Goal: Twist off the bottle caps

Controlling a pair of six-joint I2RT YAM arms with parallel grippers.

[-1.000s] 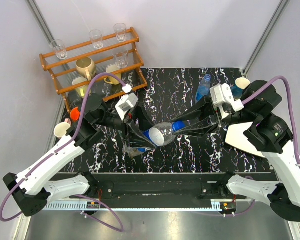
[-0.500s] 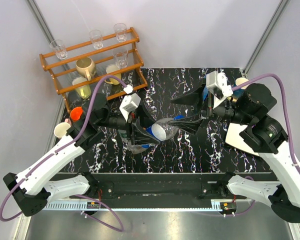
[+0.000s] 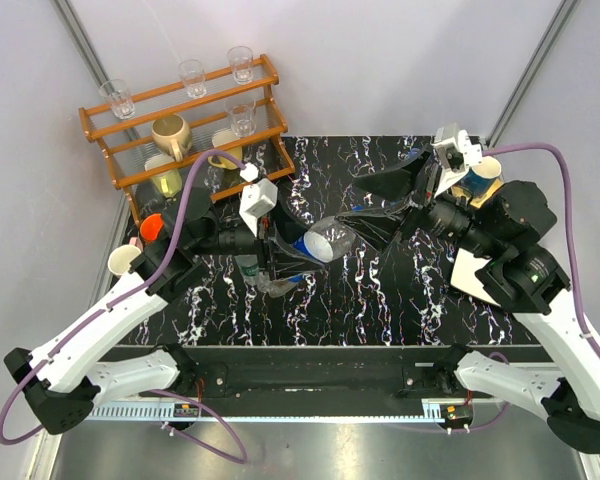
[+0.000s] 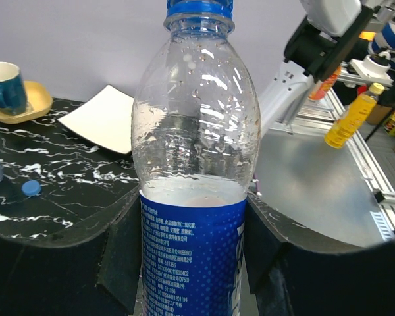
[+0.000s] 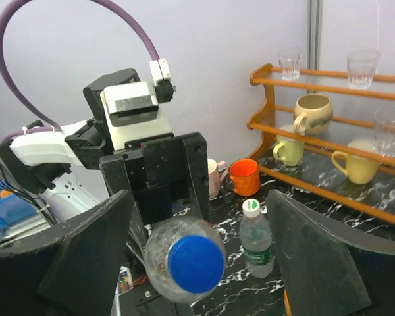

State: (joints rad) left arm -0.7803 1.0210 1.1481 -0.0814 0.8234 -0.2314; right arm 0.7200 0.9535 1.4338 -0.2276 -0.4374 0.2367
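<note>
Two fingers of the left gripper (image 3: 283, 262) are pressed onto the blue-label bottle (image 4: 194, 164), one pad on each side of the label, low on the body. The bottle is clear, looks mostly empty, and is held off the table (image 3: 360, 295) with its neck toward the right arm. Blue cap (image 5: 196, 263) on the neck. Right gripper (image 3: 358, 205) is spread wide with nothing in it. In its wrist view the cap sits in the gap between both fingers, touching neither.

Green-label bottle (image 5: 255, 240) stands upright on the table just beside the left gripper, white cap on. Loose blue cap (image 4: 31, 187) lies flat on the table, apart from any bottle. Orange mug (image 5: 245, 176) sits behind the green-label bottle, near the table's left edge. Wooden rack (image 3: 160, 95) at back left, glasses (image 3: 191, 75) on the upper shelf, mugs (image 3: 170, 135) lower. White plate (image 4: 108, 118) on the right side of the table. Blue mug (image 4: 5, 85) on a yellow saucer (image 4: 36, 99) near it.
</note>
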